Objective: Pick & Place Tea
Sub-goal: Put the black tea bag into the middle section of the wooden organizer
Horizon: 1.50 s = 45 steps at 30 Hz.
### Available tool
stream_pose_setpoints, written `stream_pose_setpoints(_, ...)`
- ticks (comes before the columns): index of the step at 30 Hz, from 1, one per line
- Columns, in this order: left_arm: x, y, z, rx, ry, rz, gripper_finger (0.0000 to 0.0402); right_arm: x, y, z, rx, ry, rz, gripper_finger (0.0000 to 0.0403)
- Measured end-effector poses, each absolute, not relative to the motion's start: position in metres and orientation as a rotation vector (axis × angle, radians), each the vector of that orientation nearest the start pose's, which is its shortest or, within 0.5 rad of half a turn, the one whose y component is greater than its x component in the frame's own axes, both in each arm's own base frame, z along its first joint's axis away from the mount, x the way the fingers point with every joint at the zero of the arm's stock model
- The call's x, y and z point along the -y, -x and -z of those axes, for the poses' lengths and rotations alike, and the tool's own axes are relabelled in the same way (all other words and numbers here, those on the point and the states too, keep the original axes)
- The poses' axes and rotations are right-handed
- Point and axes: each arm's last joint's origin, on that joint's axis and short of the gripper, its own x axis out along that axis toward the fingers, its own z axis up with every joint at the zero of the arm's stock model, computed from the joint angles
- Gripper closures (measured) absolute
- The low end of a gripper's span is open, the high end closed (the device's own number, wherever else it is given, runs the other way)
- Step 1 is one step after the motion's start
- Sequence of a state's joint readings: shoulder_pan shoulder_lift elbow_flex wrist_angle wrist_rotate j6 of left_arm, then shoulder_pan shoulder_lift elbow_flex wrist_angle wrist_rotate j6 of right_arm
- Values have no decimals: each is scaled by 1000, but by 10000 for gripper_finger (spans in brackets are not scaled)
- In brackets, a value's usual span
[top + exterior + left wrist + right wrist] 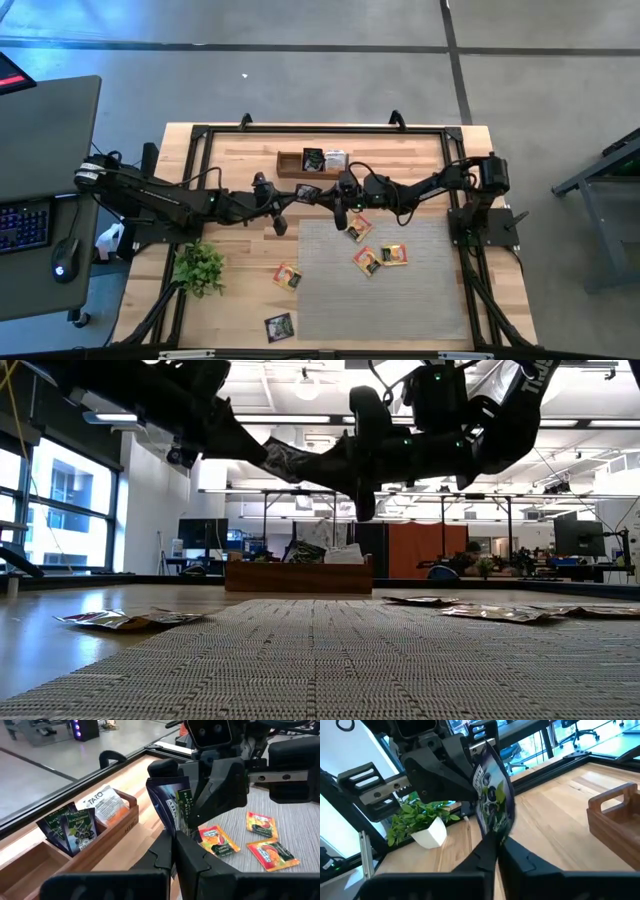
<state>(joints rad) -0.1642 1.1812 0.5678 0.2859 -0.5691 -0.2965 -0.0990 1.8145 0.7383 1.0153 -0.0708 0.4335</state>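
Both arms meeting above the middle of the table [420,140], between the wooden tray [292,164] and the grey woven mat [400,300]. Left gripper [300,193] and right gripper [340,195] tip to tip, one dark blue-black tea sachet [172,805] pinched between them in mid-air, clear of the table. Left fingers [165,852] clenched on the sachet's lower edge; right fingers [487,847] likewise clamped on the same sachet, seen upright in the right wrist view. In the tray, two more dark sachets [70,825] standing beside a white-and-orange one [107,802]. On the mat, three orange-yellow sachets [380,255] lying flat near the right arm. Off the mat's left edge, on bare wood, another orange sachet [288,276] and a dark sachet [279,325] nearer the front. Small green potted plant [200,268] at the left side of the table.
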Motion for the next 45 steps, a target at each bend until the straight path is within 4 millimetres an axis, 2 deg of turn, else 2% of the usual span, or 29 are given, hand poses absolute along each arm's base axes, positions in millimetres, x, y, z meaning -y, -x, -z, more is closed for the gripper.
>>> stream_pose_setpoints(9,23,-239,-220,-311,138,-474,387,32,-348,-167,-53,-401,54,399)
stream_pose_setpoints(16,22,-237,-216,-345,118,-492,312,36,-347,-167,-49,-368,65,400)
stream_pose_setpoints(21,22,-235,-213,-387,100,-496,253,54,-343,-170,-72,-280,115,401)
stream_pose_setpoints(24,21,-233,-210,-413,80,-519,233,68,-340,-171,-206,-124,170,402)
stream_pose_setpoints(28,20,-231,-208,-440,50,-564,223,88,-346,-180,-466,32,352,402)
stream_pose_setpoints(33,19,-230,-207,-449,11,-591,222,118,-368,-232,-741,193,320,402)
stream_pose_setpoints(36,15,-231,-207,-452,22,-591,222,141,-374,-249,-924,190,263,402)
stream_pose_setpoints(40,8,-231,-205,-480,41,-583,222,166,-381,-250,-1036,124,115,402)
stream_pose_setpoints(45,0,-227,-200,-539,75,-616,222,177,-396,-235,-1071,183,33,402)
